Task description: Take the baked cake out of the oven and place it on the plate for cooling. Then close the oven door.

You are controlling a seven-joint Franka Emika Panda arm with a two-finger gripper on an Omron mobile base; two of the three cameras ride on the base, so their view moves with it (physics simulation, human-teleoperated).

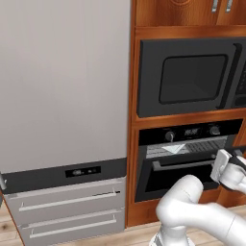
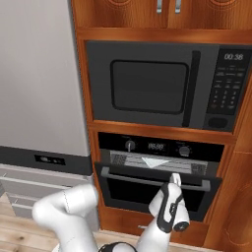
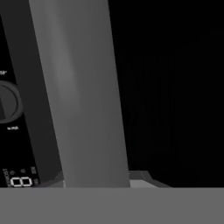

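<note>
Jaws: can't tell open or closed; gripper [image 2: 175, 179] at silver bar handle [image 2: 147, 180] of oven door [image 2: 147, 194], cracked ajar. Step: opening oven [image 2: 160, 170]. Next: firm hold on handle, pull down & out.

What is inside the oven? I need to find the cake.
Through the gap above the oven door in the oven, a wire rack and a pale shape show; the rest is hidden.

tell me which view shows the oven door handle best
The right base view: the oven door handle spans the ajar door, gripper at it. The left base view crops its right end; the hand view shows a close grey slab of it.
</note>
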